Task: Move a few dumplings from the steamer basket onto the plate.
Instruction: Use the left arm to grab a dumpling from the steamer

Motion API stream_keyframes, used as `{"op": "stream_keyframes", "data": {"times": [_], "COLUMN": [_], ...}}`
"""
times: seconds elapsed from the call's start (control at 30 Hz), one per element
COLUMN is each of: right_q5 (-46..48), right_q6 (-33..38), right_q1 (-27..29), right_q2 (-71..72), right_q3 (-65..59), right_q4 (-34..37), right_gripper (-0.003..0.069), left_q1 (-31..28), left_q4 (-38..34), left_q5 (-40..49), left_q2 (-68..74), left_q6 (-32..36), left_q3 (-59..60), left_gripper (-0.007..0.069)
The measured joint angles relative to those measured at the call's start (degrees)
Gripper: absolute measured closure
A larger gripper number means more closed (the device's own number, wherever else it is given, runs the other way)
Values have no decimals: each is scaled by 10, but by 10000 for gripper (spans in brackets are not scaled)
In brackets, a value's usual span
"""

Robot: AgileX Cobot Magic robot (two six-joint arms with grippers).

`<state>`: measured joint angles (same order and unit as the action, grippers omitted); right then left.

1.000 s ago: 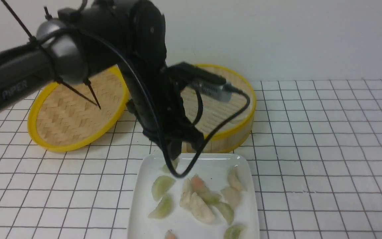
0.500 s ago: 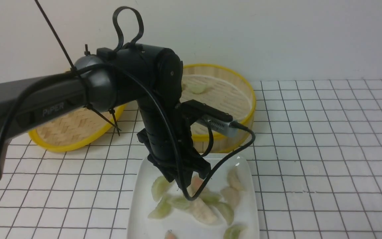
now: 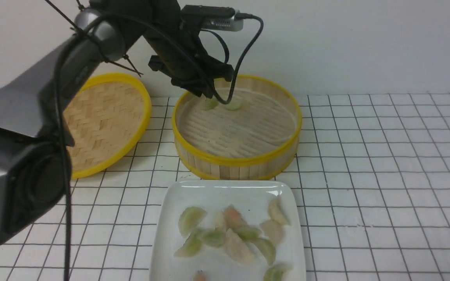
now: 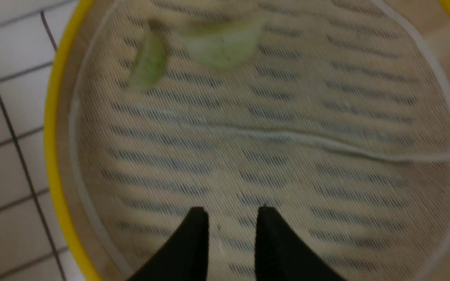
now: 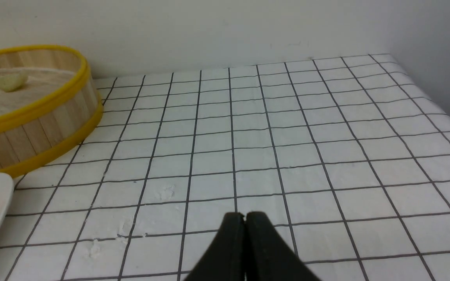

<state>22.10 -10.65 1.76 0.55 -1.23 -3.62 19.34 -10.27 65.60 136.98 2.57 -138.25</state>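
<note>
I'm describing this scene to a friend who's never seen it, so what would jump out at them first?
Probably the bamboo steamer basket, its yellow rims bright behind the white square plate. Next, the robot's black left arm, slanting in from the left to the basket's far side. Then the green and whitish dumplings scattered across the plate.

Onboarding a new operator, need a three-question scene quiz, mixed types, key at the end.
1. True or false: two green dumplings lie in the steamer basket.
2. Fill in: the left gripper has its fingers ____, with nothing between them.
3. Multiple choice: in the front view, the woven lid is where relative to the steamer basket? A) on top of it; B) to its left; C) under the plate.

Key: 1 true; 2 apart; 3 B
</note>
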Motion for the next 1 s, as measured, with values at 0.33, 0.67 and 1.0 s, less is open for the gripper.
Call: {"op": "stream_keyframes", "data": {"times": [0.33, 0.67, 1.0], "right_q5": [0, 0, 0], "right_q6": [0, 0, 0], "right_q1": [0, 0, 0], "right_q2": [0, 0, 0], "right_q3": [0, 0, 0], "right_q4": [0, 0, 0], "right_gripper": [669, 669, 669], "left_q1": [2, 2, 1], "left_q4": [54, 77, 93], "left_q5": [-68, -163, -130], "left_q2": [141, 171, 184], "left_q6": [86, 92, 51], "left_q3": [-115, -117, -122], "left_gripper": [290, 284, 456]}}
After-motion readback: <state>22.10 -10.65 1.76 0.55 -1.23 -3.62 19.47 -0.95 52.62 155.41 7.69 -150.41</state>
